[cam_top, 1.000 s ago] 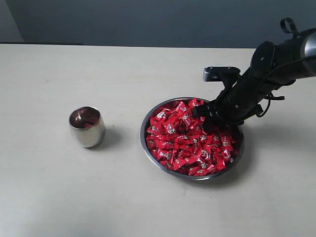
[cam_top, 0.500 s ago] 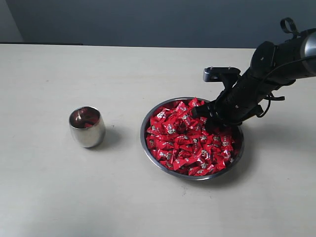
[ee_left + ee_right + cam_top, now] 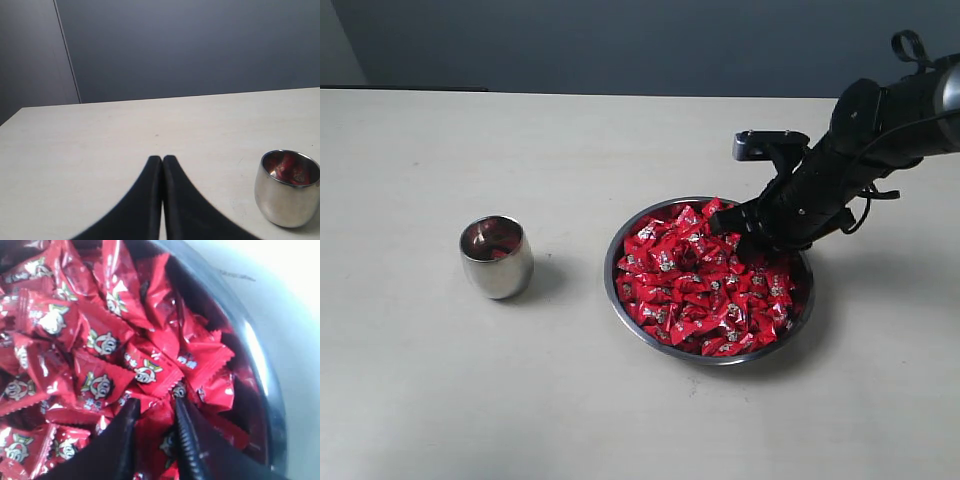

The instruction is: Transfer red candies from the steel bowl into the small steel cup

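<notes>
Right arm (image 3: 840, 160) has shifted slightly upward since a second ago; nothing else has moved. Left end effector (image 3: 162, 159): fingers pressed together, over the surface (image 3: 420, 380). Small steel cup (image 3: 496, 257): upright, red inside, well left of the steel bowl (image 3: 612, 290). Red candies (image 3: 690, 290) fill that bowl. Right end effector (image 3: 156, 405): at the bowl's far right side, clamped on one candy.

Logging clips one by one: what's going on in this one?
The right gripper is down in the steel bowl of red candies, its jaws closed around one candy in the pile. The left gripper sits shut above the table, holding nothing, near the small steel cup, which already holds some red candies.
</notes>
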Robot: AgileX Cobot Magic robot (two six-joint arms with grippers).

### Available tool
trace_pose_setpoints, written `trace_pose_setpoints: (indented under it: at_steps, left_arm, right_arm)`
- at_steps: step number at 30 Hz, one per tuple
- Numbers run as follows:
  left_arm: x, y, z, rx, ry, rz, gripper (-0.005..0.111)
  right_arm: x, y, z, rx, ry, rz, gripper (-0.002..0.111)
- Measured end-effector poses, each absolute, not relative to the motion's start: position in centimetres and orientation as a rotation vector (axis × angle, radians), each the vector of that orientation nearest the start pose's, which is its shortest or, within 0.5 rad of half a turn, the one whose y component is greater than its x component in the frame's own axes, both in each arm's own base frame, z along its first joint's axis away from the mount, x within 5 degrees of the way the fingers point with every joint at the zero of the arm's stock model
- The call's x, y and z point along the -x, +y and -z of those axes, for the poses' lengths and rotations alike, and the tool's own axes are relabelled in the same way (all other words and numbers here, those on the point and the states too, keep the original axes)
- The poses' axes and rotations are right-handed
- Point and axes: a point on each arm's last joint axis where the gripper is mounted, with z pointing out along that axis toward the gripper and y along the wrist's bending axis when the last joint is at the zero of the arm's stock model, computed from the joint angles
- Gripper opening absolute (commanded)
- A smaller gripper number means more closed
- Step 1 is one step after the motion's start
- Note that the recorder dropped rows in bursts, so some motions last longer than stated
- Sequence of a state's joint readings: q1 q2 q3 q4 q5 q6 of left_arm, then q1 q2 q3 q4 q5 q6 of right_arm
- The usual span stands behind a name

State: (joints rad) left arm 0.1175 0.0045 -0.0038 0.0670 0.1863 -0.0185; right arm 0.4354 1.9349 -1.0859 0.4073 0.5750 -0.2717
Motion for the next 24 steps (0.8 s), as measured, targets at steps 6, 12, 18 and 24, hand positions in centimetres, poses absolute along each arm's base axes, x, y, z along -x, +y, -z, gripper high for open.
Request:
trace_pose_setpoints:
  at_steps: [6, 12, 18, 24]
  left_arm:
    - [-5.6, 0.8, -19.7, 0.068, 1.67, -0.135, 0.0]
    - [-5.6, 0.8, -19.7, 0.068, 1.67, -0.135, 0.0]
    - [-5.6, 0.8, -19.7, 0.068, 1.67, -0.135, 0.0]
    - [-5.6, 0.8, -19.7, 0.068, 1.67, -0.135, 0.0]
  right_arm:
    - [-31.4, 16.7, -15.0, 0.566, 2.81, -0.404, 0.024]
    - [-31.3, 16.6, -15.6, 0.566, 2.796, -0.404, 0.009]
    - [-31.2, 16.6, -15.6, 0.568, 2.803, -0.402, 0.027]
    - [-31.3, 16.4, -15.5, 0.602, 2.798, -0.361, 0.035]
